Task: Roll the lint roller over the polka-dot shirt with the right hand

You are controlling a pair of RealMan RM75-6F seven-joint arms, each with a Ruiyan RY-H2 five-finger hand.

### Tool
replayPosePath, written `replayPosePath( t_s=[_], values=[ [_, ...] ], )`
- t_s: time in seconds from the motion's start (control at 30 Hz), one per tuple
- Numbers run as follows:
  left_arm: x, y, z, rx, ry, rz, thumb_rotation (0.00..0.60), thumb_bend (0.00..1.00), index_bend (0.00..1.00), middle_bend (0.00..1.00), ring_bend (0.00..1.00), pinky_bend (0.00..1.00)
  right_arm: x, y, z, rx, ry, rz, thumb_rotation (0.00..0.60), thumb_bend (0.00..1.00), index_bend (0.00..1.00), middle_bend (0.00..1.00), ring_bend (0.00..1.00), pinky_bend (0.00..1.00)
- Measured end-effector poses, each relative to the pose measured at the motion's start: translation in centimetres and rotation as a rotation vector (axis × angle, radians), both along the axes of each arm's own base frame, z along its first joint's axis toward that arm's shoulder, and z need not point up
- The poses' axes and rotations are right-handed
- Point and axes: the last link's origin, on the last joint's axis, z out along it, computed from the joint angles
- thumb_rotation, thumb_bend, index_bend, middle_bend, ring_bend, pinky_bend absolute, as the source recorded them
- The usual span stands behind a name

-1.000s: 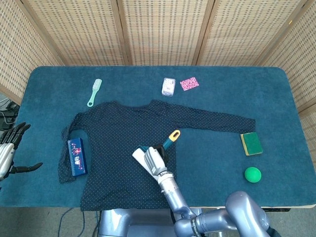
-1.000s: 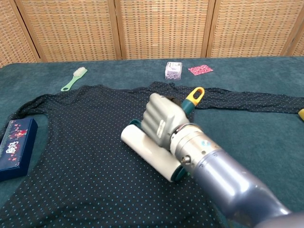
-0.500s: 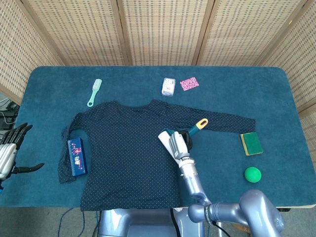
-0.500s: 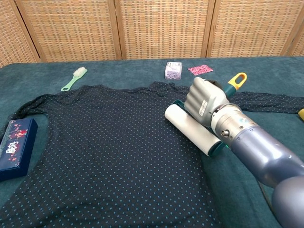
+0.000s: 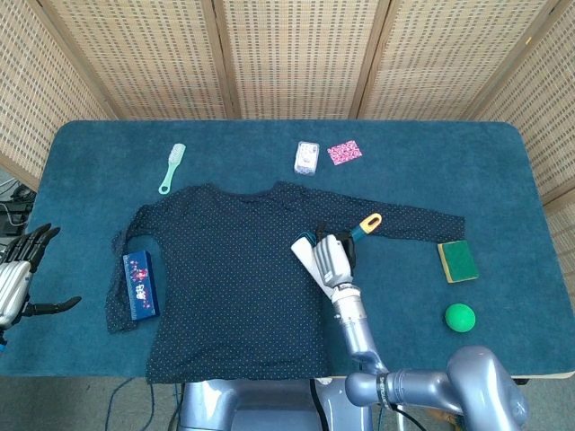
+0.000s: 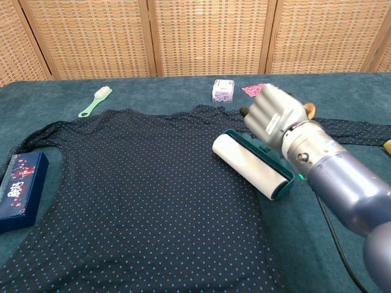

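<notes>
Right hand (image 6: 274, 116) releases lint roller (image 6: 250, 165) at shirt's right edge.

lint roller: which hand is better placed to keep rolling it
Right. The right hand is just letting go of the lint roller on the shirt; the left hand sits off the table's left edge.

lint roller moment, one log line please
right hand releases lint roller | roller on polka-dot shirt, right edge of torso | left hand open, off table's left edge

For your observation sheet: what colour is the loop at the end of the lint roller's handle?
Yellow-orange; the lint roller's handle loop shows best in the head view, beyond the right hand.
</notes>
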Motion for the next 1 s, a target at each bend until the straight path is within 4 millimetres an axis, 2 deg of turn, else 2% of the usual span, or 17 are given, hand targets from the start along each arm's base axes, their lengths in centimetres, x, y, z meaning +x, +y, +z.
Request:
replayPosePath(
  t_s=[0.13, 0.3, 0.37, 0.4, 0.47, 0.53, 0.6, 0.63, 0.7, 0.83, 1.0],
  values=[
    [0.1, -0.2, 0.1, 0.002, -0.003, -0.009, 0.600, 0.00, 0.00, 0.00, 0.00, 0.00, -0.5, -0.3, 2.4, -0.038, -0.052, -0.015, 0.600, 0.12, 0.00, 1.00, 1.00, 1.00],
    [0.3, -0.7, 0.2, 0.008, -0.004, -0.024, 0.600, 0.00, 0.00, 0.00, 0.00, 0.00, -2.3, -1.0, 6.3, -0.072, -0.164, -0.008, 0.600, 0.07, 0.00, 1.00, 1.00, 1.00],
    [0.4, -0.9, 0.3, 0.010, -0.004, -0.028, 0.600, 0.00, 0.00, 0.00, 0.00, 0.00, -3.0, -1.0, 7.5, -0.068, -0.240, 0.001, 0.600, 0.04, 0.00, 0.96, 0.99, 1.00],
    [0.4, -1.0, 0.2, 0.010, -0.004, -0.031, 0.600, 0.00, 0.00, 0.00, 0.00, 0.00, -3.3, -1.0, 8.1, -0.065, -0.277, 0.003, 0.600, 0.03, 0.00, 0.91, 0.97, 0.99],
    [0.5, -1.2, 0.2, 0.010, -0.003, -0.035, 0.600, 0.00, 0.00, 0.00, 0.00, 0.00, -4.4, -0.9, 9.6, -0.057, -0.371, 0.001, 0.600, 0.01, 0.00, 0.75, 0.82, 0.86],
    [0.6, -1.4, 0.2, 0.012, -0.003, -0.042, 0.600, 0.00, 0.00, 0.00, 0.00, 0.00, -5.5, -0.6, 11.1, -0.046, -0.461, -0.012, 0.600, 0.00, 0.00, 0.41, 0.43, 0.48],
    [0.6, -1.6, 0.3, 0.018, -0.002, -0.047, 0.600, 0.00, 0.00, 0.00, 0.00, 0.00, -6.9, 0.0, 12.9, -0.026, -0.570, -0.035, 0.600, 0.00, 0.00, 0.16, 0.14, 0.16],
    [0.7, -1.7, 0.3, 0.019, -0.002, -0.049, 0.600, 0.00, 0.00, 0.00, 0.00, 0.00, -7.5, 0.3, 13.6, -0.014, -0.615, -0.046, 0.600, 0.00, 0.00, 0.07, 0.05, 0.06],
    [0.7, -2.0, 0.3, 0.022, -0.002, -0.054, 0.600, 0.00, 0.00, 0.00, 0.00, 0.00, -8.9, 1.2, 15.4, 0.018, -0.712, -0.071, 0.600, 0.00, 0.00, 0.01, 0.00, 0.00],
    [0.8, -2.4, 0.4, 0.027, -0.002, -0.062, 0.600, 0.00, 0.00, 0.00, 0.00, 0.00, -11.6, 3.7, 18.4, 0.070, -0.848, -0.110, 0.600, 0.00, 0.00, 0.00, 0.00, 0.00],
    [0.9, -2.9, 0.6, 0.036, -0.008, -0.069, 0.600, 0.00, 0.00, 0.00, 0.00, 0.00, -15.3, 8.6, 21.1, 0.100, -0.932, -0.137, 0.600, 0.00, 0.00, 0.00, 0.00, 0.00]
  ],
)
